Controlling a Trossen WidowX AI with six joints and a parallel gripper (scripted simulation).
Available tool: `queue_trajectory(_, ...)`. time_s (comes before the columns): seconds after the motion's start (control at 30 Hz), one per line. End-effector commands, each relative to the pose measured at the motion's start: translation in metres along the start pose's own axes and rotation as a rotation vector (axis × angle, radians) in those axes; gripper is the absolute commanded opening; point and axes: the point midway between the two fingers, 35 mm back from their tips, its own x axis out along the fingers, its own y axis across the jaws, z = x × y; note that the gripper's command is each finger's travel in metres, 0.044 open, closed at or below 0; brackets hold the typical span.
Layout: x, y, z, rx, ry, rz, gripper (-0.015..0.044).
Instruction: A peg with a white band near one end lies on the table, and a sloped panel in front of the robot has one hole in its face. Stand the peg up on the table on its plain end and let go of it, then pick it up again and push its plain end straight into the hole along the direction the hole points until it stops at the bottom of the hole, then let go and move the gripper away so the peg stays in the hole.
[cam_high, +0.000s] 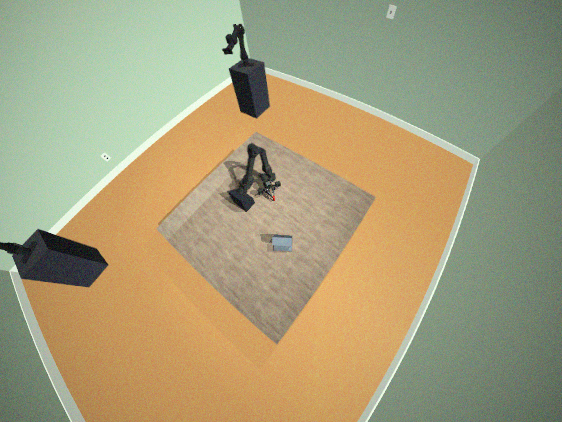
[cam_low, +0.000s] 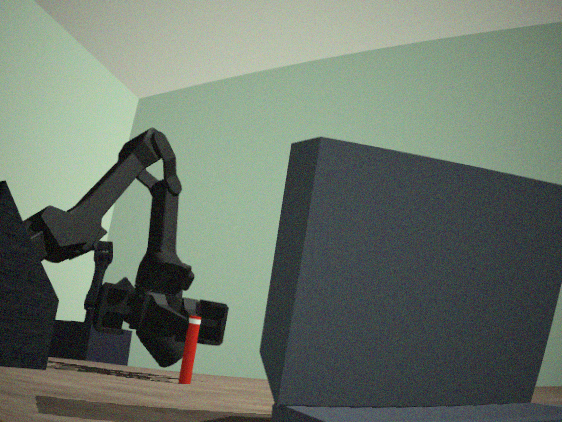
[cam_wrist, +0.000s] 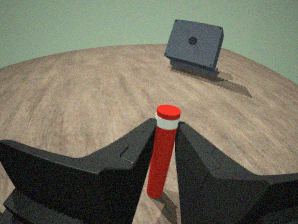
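The red peg stands nearly upright with its white-banded end up. Its plain end is at or just above the table; a small gap cannot be ruled out. My gripper is shut on the peg, with its fingertips on either side near the white band. The sloped blue-grey panel stands apart from the peg, beyond it in the wrist view. Its dark round hole shows in the wrist view, with nothing in it.
The wood-patterned table lies under the arm and the panel. Two dark pedestals carrying other arms stand off the table, away from the peg and panel.
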Motion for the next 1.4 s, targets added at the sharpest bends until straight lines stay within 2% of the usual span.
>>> queue_trajectory(0.0, -0.0010, 0.0001, -0.0024, 0.000, 0.000, 0.000, 0.0049)
queue_trajectory(0.73, -0.0039, 0.0001, -0.0036, 0.003, -0.014, -0.001, 0.0049)
queue_trajectory(0.77, -0.0032, 0.0000, -0.0012, 0.003, -0.015, -0.001, 0.0056)
queue_trajectory(0.87, -0.0033, 0.0000, -0.0012, 0.003, -0.016, -0.001, 0.0130)
queue_trajectory(1.37, -0.0033, 0.0000, -0.0012, 0.003, -0.016, -0.001, 0.0130)
